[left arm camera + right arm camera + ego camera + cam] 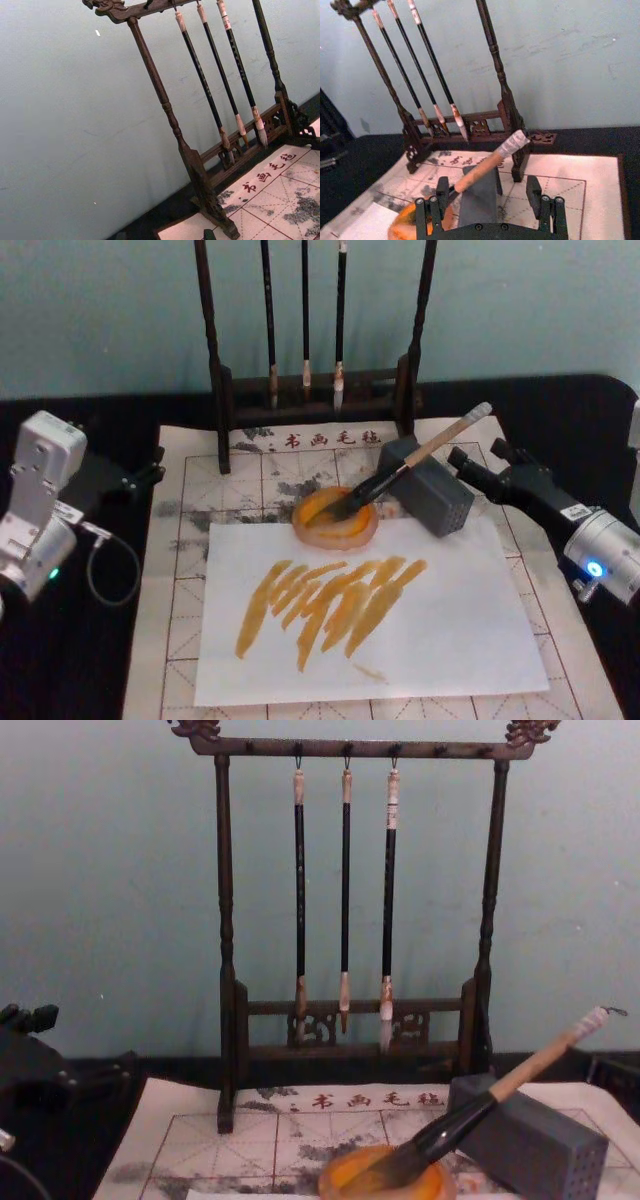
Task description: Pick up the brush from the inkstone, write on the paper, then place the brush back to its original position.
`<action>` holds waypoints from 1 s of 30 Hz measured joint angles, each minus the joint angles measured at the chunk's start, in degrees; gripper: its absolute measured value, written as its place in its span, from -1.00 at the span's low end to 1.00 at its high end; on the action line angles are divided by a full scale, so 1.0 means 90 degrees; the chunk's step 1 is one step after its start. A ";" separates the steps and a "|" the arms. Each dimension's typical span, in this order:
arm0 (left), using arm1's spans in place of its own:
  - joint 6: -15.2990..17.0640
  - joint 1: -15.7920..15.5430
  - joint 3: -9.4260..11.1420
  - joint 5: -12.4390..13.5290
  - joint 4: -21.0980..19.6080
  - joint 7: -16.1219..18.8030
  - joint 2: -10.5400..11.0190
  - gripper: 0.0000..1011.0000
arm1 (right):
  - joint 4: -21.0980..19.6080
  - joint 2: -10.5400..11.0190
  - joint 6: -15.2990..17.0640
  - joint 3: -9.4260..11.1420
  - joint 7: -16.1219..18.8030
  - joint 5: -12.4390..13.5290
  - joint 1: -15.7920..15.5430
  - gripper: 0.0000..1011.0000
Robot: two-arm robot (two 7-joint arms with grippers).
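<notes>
Here the brush (pixel 400 476) lies with its dark bristles in the inkstone (pixel 335 520) and its handle propped on the grey block (pixel 428 486) just right of the dish — nothing grips it. The right gripper (pixel 480 462) sits right of the block, close to the brush's wrapped end, fingers apart. The left gripper (pixel 150 472) rests well left of the inkstone; it is parted. The paper (pixel 372 617), streaked orange, lies just in front of the inkstone — the rack (pixel 350 920) stands behind it.
</notes>
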 joint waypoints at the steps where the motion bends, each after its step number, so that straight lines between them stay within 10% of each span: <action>1: 0.0000 0.0000 0.0000 0.0000 0.0000 0.0000 0.0000 0.98 | 0.0024 -0.0010 -0.0048 -0.0006 -0.0031 -0.0107 -0.0006 0.98; 15: 0.0000 0.0000 0.0000 0.0000 0.0000 0.0000 0.0000 0.98 | 0.0245 -0.0205 -0.0366 0.0028 -0.0257 -0.0764 -0.0022 0.98; 30: 0.0000 0.0000 0.0000 0.0000 0.0000 0.0000 0.0000 0.98 | 0.0258 -0.0249 -0.0402 0.0088 -0.0275 -0.0850 -0.0049 0.98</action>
